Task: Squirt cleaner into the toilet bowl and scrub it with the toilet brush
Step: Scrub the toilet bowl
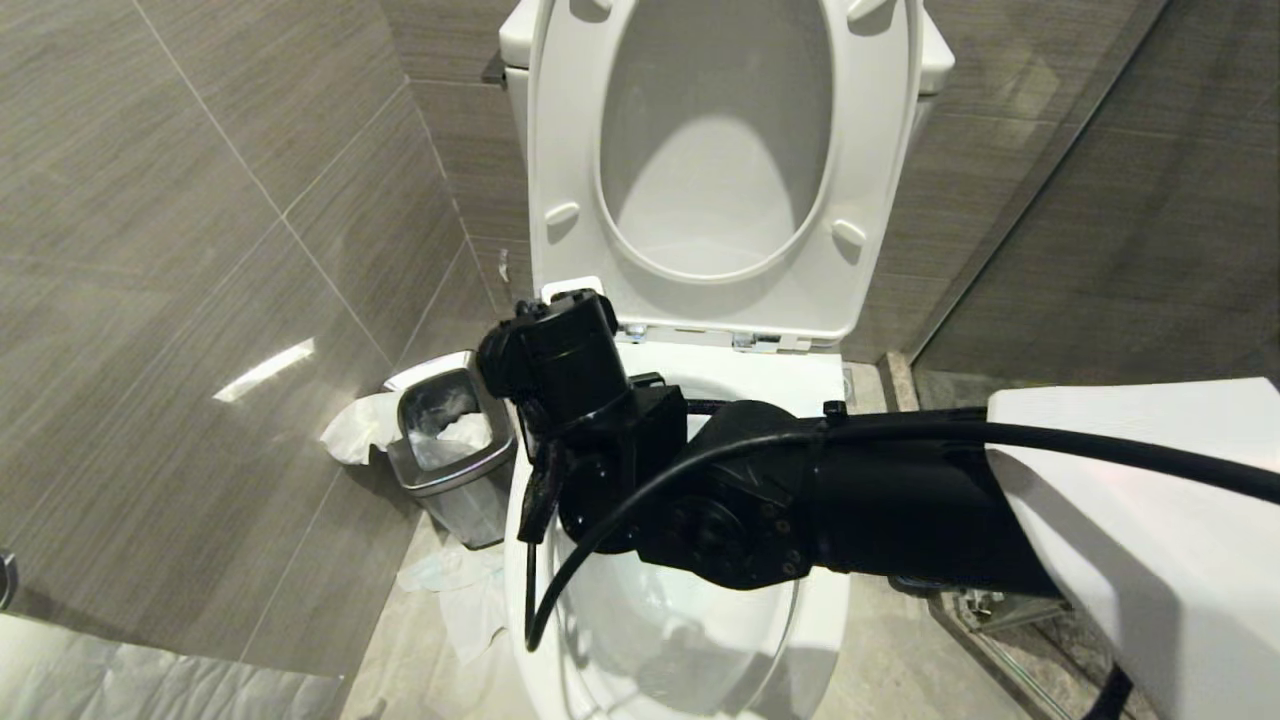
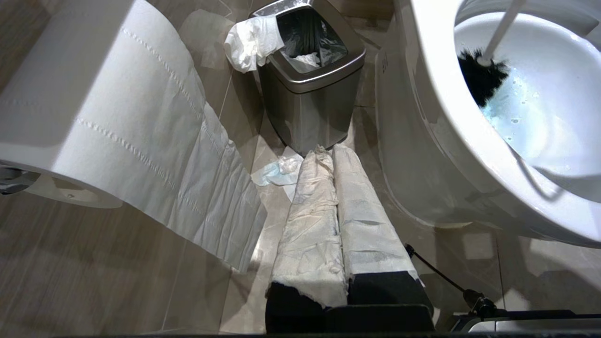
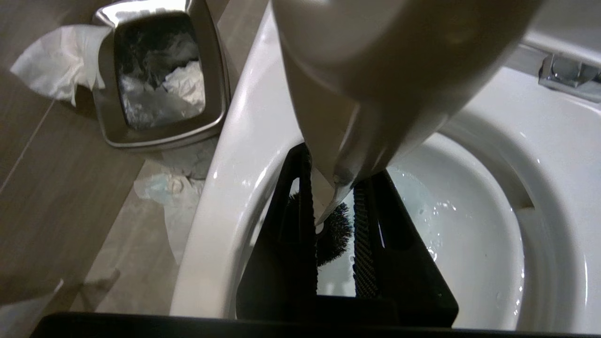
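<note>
The toilet bowl (image 1: pixel 830 620) is glossy white, with its seat and lid (image 1: pixel 720 290) raised. My right arm (image 1: pixel 620 440) reaches over the bowl from the right and hides its own gripper in the head view. In the right wrist view my right gripper (image 3: pixel 340 169) is shut on the white handle of the toilet brush (image 3: pixel 375 80). The dark bristle head (image 3: pixel 334 230) is down inside the bowl, against its left wall (image 3: pixel 235 188). Pale blue cleaner (image 2: pixel 507 117) tints the water beside the bristles (image 2: pixel 481 82). My left gripper (image 2: pixel 331 150), wrapped in white paper, is shut and empty, parked over the floor left of the bowl.
A small square steel waste bin (image 1: pixel 450 450) stands on the floor left of the toilet, with tissue hanging over its rim (image 2: pixel 251 42). Crumpled tissue (image 2: pixel 277 171) lies on the floor. A toilet paper roll (image 2: pixel 94 117) hangs close to my left wrist. Tiled walls close in on both sides.
</note>
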Controlling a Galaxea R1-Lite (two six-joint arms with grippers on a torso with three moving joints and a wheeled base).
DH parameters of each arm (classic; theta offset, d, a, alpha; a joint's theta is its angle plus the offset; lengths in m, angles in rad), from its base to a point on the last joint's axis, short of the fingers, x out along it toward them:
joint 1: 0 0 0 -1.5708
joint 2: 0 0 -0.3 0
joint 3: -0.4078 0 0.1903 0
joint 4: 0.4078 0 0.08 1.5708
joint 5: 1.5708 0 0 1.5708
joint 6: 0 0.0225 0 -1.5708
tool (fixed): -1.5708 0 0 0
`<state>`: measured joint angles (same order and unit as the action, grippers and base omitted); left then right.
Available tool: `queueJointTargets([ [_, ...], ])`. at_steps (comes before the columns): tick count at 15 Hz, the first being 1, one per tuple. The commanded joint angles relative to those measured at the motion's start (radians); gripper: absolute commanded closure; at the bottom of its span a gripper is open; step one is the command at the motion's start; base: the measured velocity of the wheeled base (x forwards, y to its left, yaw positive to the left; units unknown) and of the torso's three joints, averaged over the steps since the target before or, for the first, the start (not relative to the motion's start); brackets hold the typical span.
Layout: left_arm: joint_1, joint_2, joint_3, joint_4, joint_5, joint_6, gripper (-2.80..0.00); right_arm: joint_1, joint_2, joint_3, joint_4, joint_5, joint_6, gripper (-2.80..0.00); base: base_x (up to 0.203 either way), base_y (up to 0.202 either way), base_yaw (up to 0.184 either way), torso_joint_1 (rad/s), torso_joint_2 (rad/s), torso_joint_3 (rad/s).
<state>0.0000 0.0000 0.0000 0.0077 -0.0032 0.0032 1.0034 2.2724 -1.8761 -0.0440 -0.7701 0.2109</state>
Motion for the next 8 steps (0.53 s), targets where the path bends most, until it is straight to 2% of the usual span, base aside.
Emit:
queueJointTargets([
  [1, 0.000, 0.000, 0.003, 0.000, -0.001, 0.000, 0.00, 0.026, -0.059, 0.071, 0.000, -0.005, 0.010, 0.00, 0.000, 0.000, 0.000, 0.000, 0.00, 0.000],
  [8, 0.000, 0.000, 0.003, 0.000, 0.000, 0.000, 0.00, 0.114, -0.328, 0.495, -0.004, -0.008, 0.121, 0.00, 0.000, 0.000, 0.000, 0.000, 0.00, 0.000],
])
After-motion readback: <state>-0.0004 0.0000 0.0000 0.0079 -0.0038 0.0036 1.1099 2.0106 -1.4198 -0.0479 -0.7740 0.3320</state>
